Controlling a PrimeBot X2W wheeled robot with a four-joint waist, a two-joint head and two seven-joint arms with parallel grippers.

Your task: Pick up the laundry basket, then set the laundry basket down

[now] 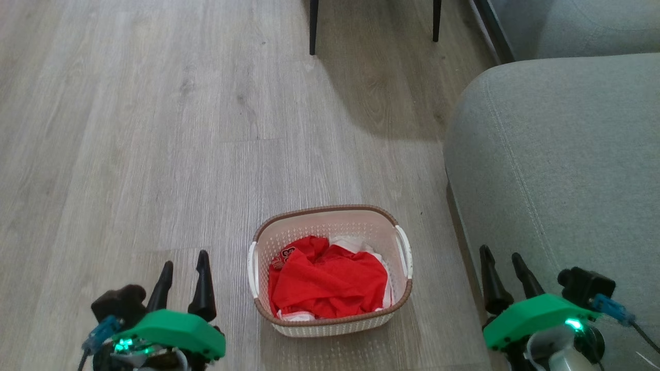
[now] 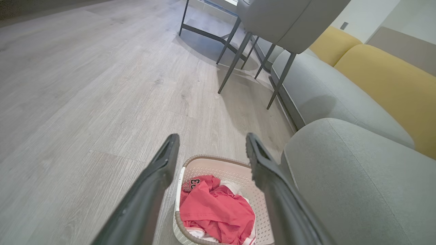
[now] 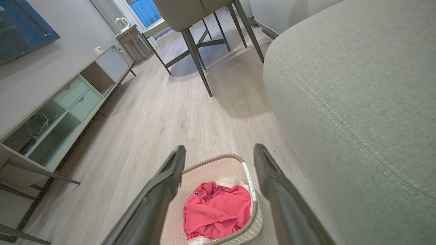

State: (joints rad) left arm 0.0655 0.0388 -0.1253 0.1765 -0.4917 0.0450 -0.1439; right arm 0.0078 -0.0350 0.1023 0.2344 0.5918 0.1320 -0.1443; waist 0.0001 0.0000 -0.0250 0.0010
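Grey wood-look floor (image 1: 154, 129), one continuous surface.

1. Laundry basket (image 1: 330, 230): one. I log it cream and perforated with a brown rim. It stands upright on the floor just beside the sofa, between my two grippers and slightly ahead of them.
2. Handles (image 1: 251, 268): two, white, one on each short side.
3. Red garment (image 1: 330, 283): one, crumpled inside the basket.
4. White cloth (image 1: 356, 244): shows under the red at the far and near edges; I cannot count the pieces.
5. Left gripper (image 1: 185, 259): one, two dark fingers, jaws spread, apart from the basket.
6. Right gripper (image 1: 500, 252): one, two dark fingers, jaws spread, seen against the sofa's edge.
7. Sofa (image 1: 557, 154): one, grey.
8. Chair legs (image 1: 312, 26): two, dark, at the head view's top.
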